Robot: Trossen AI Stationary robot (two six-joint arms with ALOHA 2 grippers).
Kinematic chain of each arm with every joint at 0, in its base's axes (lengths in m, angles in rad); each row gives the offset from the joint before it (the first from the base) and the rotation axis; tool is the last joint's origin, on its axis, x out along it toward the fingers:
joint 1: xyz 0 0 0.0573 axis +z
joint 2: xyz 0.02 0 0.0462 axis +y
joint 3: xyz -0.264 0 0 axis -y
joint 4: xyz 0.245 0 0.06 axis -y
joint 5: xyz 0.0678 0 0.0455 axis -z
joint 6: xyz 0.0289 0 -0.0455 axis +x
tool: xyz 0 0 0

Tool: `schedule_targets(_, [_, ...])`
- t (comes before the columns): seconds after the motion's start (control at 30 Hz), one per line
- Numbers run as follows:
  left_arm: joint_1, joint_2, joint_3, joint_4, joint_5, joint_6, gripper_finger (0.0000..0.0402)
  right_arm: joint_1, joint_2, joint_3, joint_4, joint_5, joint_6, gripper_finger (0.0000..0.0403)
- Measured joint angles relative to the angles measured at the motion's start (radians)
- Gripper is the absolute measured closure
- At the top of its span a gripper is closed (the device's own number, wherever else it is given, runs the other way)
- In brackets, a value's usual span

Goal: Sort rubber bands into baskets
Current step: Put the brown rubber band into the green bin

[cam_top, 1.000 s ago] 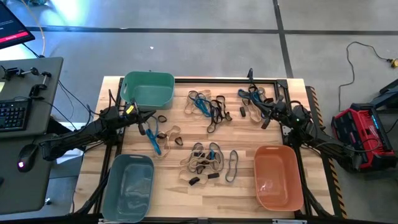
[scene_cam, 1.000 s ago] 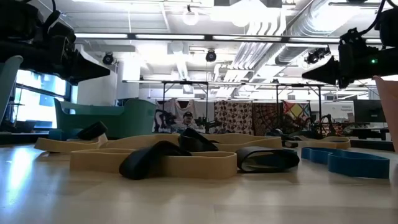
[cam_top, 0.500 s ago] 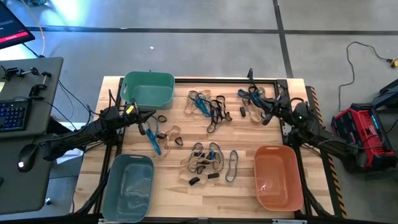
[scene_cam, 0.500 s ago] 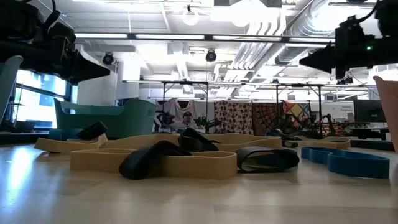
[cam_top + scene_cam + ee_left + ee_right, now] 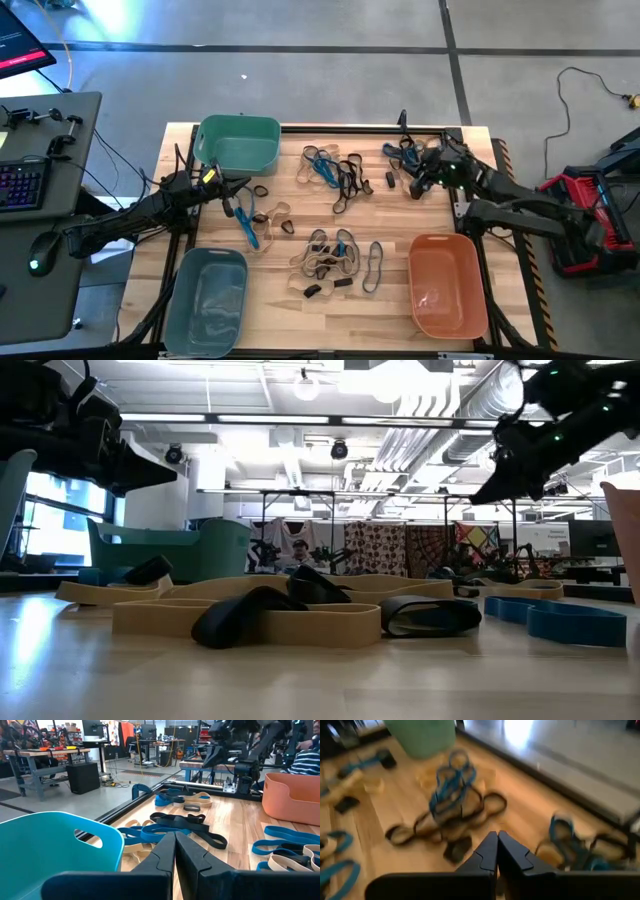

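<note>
The rubber bands (image 5: 335,262) lie loose in clusters across the middle and far part of the surface (image 5: 390,310), none sorted yet, it seems; all 3 baskets look empty. The teal-green basket (image 5: 238,143), grey-blue basket (image 5: 206,300) and orange basket (image 5: 447,283) sit toward the corners, probably to leave the middle free for picking. The left hand (image 5: 243,185) hangs clenched and empty beside the teal-green basket. The right hand (image 5: 413,190), likewise clenched on nothing, hovers over the far right cluster. One blue band (image 5: 245,223) lies stretched out, its long axis running front to back.

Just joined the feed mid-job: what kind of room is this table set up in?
Most likely an open robotics lab or workshop. Exposed silver ceiling ducts run overhead, cluttered workbenches stand across a bare concrete floor, and a desk with a black computer keyboard sits beside the table.
</note>
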Motion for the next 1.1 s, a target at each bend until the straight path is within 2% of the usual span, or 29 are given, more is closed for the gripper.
schedule_targets(0.17, [0.0,0.0,0.0,0.0,0.0,0.0,0.0398,0.02,0.123,0.117,-0.235,-0.01,0.135,0.0401])
schedule_targets(0.27, [0.0,0.0,0.0,0.0,0.0,0.0,0.0398,0.058,0.181,0.153,-0.271,-0.01,0.213,0.0385])
schedule_targets(0.5, [0.0,0.0,0.0,0.0,0.0,0.0,0.0398,0.156,0.31,0.17,-0.271,0.125,0.257,0.0295])
schedule_targets(0.7, [0.0,0.0,0.0,0.0,0.0,0.0,0.0398,0.161,0.409,0.17,-0.297,0.113,0.307,0.024])
schedule_targets(0.87, [0.0,0.0,0.0,0.0,0.0,0.0,0.0398,0.155,0.47,0.17,-0.317,0.168,0.288,0.0232])
schedule_targets(1.1, [0.0,0.0,0.0,0.0,0.0,0.0,0.0398,0.082,0.57,0.17,-0.333,0.153,0.232,0.0244])
